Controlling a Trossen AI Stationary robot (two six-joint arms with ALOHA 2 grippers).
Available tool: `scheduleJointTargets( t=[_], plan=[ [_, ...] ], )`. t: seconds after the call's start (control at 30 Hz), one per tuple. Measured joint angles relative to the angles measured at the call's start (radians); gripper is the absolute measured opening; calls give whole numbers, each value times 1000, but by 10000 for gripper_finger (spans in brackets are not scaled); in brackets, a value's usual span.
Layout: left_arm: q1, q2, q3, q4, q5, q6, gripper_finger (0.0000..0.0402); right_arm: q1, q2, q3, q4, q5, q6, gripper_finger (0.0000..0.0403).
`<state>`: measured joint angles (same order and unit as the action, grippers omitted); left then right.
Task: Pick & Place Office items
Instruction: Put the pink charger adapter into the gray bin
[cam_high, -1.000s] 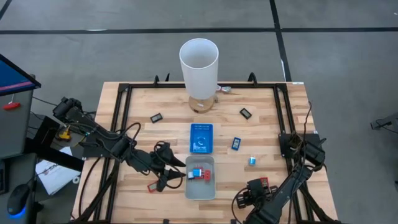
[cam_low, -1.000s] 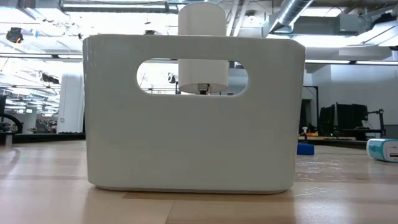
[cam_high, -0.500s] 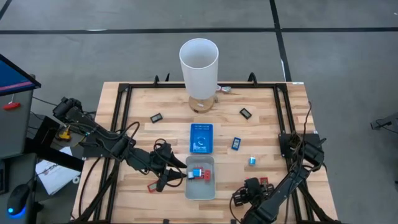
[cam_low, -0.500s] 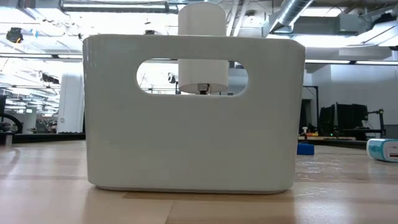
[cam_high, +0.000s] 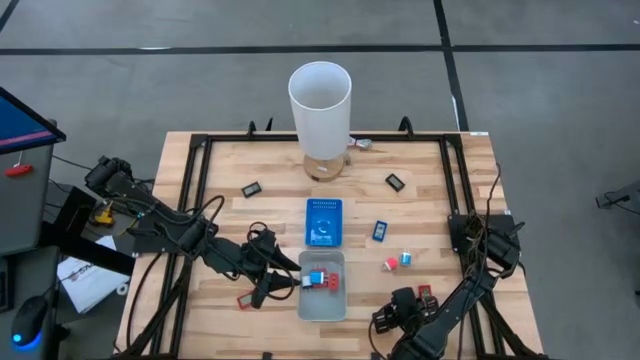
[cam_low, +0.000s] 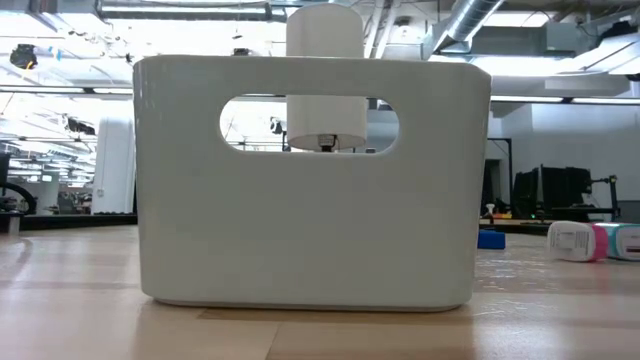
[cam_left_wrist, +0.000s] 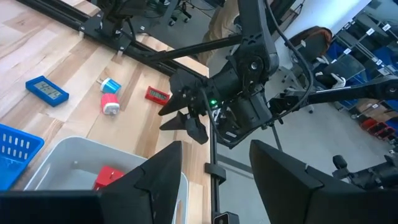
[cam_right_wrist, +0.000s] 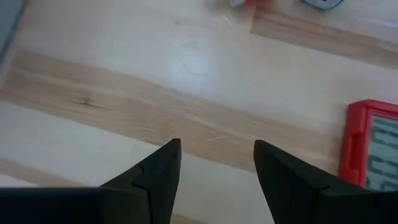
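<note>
**A:** Our right claw (cam_right_wrist: 216, 147) hangs low over bare wood with its fingers spread and nothing between them. What do we go for?

**B:** The nearest thing, I'd say. The flat red piece (cam_right_wrist: 373, 155) lies just beside the claw, off to one side of the fingers, not between them. We should shift sideways until it sits centred in the gap, then come straight down.

**A:** It lies flat on the table. Will that be awkward?

**B:** Probably. We'd want the fingers across its narrow width and the tips almost at the wood, so it doesn't skid away as we close.

**A:** And beyond it?

**B:** A little farther ahead of the claw sit a red and white piece (cam_high: 390, 264) and a blue and white piece (cam_high: 406, 258), side by side. Pushing forward could knock them, so we keep the approach vertical.

**A:** Where does it go afterwards?

**B:** Our guess is the grey tray (cam_high: 322, 306), off to the claw's side, which already holds red and blue bits. Our left claw (cam_left_wrist: 216, 149) waits at the tray's far edge, spread and empty, so we lift high and drop in from our side.
</note>
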<state>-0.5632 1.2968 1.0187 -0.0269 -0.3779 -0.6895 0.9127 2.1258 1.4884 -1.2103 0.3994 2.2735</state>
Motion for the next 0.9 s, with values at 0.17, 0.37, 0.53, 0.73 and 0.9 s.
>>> scheduleJointTargets(
  t=[0.17, 0.37, 0.53, 0.73, 0.9],
  plan=[
    [0, 0, 0, 1, 1, 0, 186, -31, -10, 57, -45, 47, 0, 196],
    [0, 0, 0, 3, 1, 0, 186, -100, -11, 116, -87, 49, -7, 196],
    [0, 0, 0, 3, 1, 0, 186, -166, -11, 119, -96, 102, -28, 196],
    [0, 0, 0, 17, 1, -7, 186, -212, -12, 119, -133, 134, -41, 196],
    [0, 0, 0, 29, 1, -7, 186, -237, -40, 119, -187, 137, -41, 196]
  ],
)
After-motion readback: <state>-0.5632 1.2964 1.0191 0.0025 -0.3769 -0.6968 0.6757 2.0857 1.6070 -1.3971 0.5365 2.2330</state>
